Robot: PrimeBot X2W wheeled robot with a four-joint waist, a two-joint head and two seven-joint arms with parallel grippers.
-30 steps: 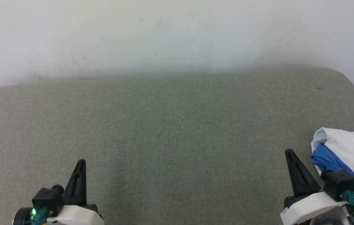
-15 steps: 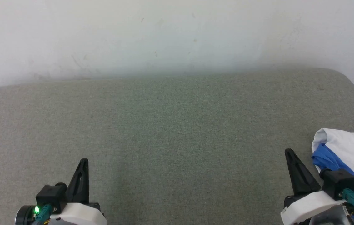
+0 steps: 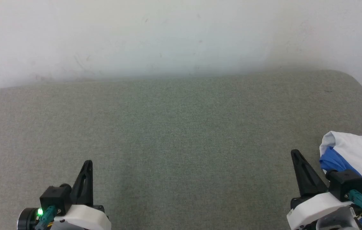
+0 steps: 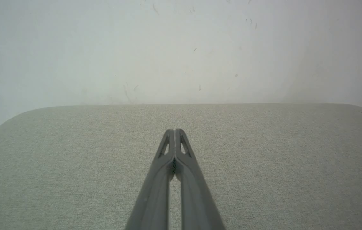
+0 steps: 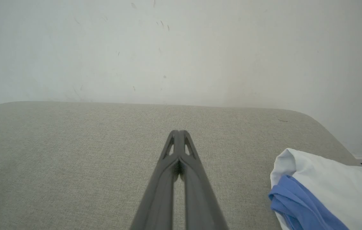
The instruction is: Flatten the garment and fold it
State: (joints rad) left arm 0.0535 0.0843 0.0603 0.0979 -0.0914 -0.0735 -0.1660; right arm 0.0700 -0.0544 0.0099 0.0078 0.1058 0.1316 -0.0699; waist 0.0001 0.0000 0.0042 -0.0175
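The garment (image 3: 359,153) lies bunched beside right gripper (image 3: 294,153) (closed).

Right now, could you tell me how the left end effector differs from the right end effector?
The right end effector sits close beside the garment, its fingers apart from the cloth; the left end effector has only bare cushion near it. In the head view the left one's tip leans toward the robot's right, and the right one's leans toward its left. Both are shut, empty and over the cushion.
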